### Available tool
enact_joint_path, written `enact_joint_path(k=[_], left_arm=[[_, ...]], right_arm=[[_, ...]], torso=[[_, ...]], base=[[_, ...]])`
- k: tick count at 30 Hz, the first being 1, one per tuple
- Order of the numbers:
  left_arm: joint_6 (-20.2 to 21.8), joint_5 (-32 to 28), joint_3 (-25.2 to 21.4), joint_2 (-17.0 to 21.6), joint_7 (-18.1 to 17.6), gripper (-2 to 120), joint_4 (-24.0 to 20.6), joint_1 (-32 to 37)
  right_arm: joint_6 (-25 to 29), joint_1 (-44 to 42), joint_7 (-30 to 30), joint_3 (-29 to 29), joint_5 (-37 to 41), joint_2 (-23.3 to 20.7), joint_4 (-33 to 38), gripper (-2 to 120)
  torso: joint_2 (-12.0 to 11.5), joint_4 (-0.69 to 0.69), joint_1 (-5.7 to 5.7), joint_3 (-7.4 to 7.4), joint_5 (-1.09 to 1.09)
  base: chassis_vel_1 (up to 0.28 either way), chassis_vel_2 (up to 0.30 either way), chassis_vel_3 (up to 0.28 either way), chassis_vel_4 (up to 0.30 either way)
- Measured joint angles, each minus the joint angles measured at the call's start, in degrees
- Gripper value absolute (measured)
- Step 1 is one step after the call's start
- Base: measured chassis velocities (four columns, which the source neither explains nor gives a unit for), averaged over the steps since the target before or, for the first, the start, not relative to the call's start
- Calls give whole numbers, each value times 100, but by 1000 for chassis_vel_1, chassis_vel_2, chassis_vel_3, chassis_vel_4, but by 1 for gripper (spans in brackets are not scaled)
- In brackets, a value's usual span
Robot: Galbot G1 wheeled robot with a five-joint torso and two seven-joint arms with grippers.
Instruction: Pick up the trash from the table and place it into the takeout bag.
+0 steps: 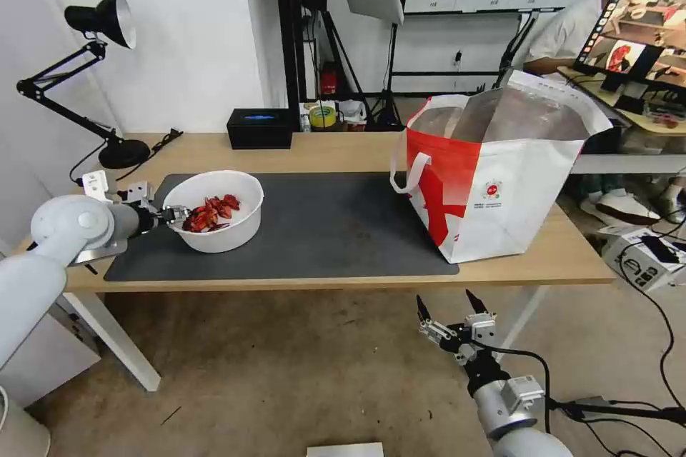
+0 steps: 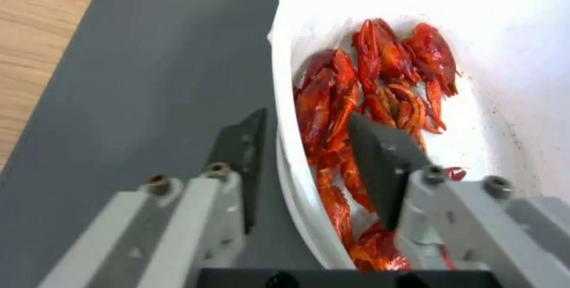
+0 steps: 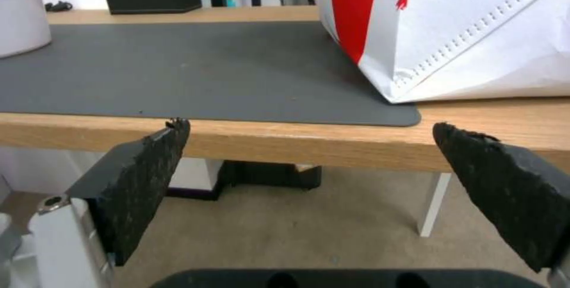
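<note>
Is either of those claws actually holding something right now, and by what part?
The left claw straddles the white bowl at its near rim, one finger inside, one outside, not closed yet. The right claw is open and empty below the table edge.

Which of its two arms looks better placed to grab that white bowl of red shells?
The left. Its tool already straddles the white bowl's rim, one finger inside over the red shells, one outside, not yet closed. The right tool hangs open below the table edge, near the takeout bag.
</note>
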Motion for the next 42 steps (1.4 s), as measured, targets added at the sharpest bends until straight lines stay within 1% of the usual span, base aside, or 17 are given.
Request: enact_joint_path(k=[1, 2, 3, 5, 7, 8, 9, 12, 21, 29, 31, 33, 36, 37, 39, 40, 42], left_arm=[[0, 1, 0, 6, 3, 32, -10, -1], [0, 1, 0, 6, 3, 32, -10, -1], [0, 1, 0, 9, 4, 29, -13, -1], [0, 9, -1, 12, 6, 17, -33, 10], [0, 16, -2, 8, 6, 16, -39, 17], [-1, 82, -5, -13, 11, 8, -69, 43], [-1, 82, -5, -13, 11, 8, -69, 43], [-2, 178, -25, -11, 101, 0, -110, 96], [-2, 216, -90, 78, 241, 0, -148, 118], [-84, 53, -176, 133, 282, 0, -478, -51], [-103, -59, -127, 133, 274, 0, -623, -248], [-104, -74, -107, 131, 272, 0, -644, -301], [-108, -174, 135, 105, 265, 0, -671, -763], [-108, -174, 135, 105, 265, 0, -671, -763], [-109, -301, 390, 84, 254, 0, -661, -1234], [-109, -301, 390, 84, 254, 0, -661, -1234], [-105, -455, 606, 49, 199, 0, -673, -1595]], right_arm=[[0, 0, 0, 0, 0, 0, 0, 100], [0, 0, 0, 0, 0, 0, 0, 100], [0, 0, 0, 0, 0, 0, 0, 100], [0, 0, 0, 0, 0, 0, 0, 100], [0, 0, 0, 0, 0, 0, 0, 100], [0, 0, 0, 0, 0, 0, 0, 100], [0, 0, 0, 0, 0, 0, 0, 100], [0, 0, 0, 0, 0, 0, 0, 100], [0, 0, 0, 0, 0, 0, 0, 100], [0, 0, 0, 0, 0, 0, 0, 100], [0, 0, 0, 0, 0, 0, 0, 100], [0, 0, 0, 0, 0, 0, 0, 100], [0, 0, 0, 0, 0, 0, 0, 100], [0, 0, 0, 0, 0, 0, 0, 100], [0, 0, 0, 0, 0, 0, 0, 100], [0, 0, 0, 0, 0, 0, 0, 100], [0, 0, 0, 0, 0, 0, 0, 100]], torso=[[0, 0, 0, 0, 0], [0, 0, 0, 0, 0], [0, 0, 0, 0, 0], [0, 0, 0, 0, 0], [0, 0, 0, 0, 0], [0, 0, 0, 0, 0], [0, 0, 0, 0, 0], [0, -1, 0, 0, 0], [0, 0, 0, 0, -1], [0, 0, 0, 0, 0], [0, 0, 0, 0, 0], [0, 0, 0, 0, 0], [0, 0, 0, 0, 0], [0, 0, 0, 0, 0], [0, 0, 0, 0, 0], [0, 0, 0, 0, 0], [0, -1, 0, 0, 1]], base=[[0, 0, 0, 0], [0, 0, 0, 0], [0, 0, 0, 0], [0, 0, 0, 0], [0, 0, 0, 0], [0, 0, 0, 0], [0, 0, 0, 0], [0, 0, 0, 0], [0, 0, 0, 0], [0, 0, 0, 0], [0, 0, 0, 0], [0, 0, 0, 0], [0, 0, 0, 0], [0, 0, 0, 0], [0, 0, 0, 0], [0, 0, 0, 0], [0, 0, 0, 0]])
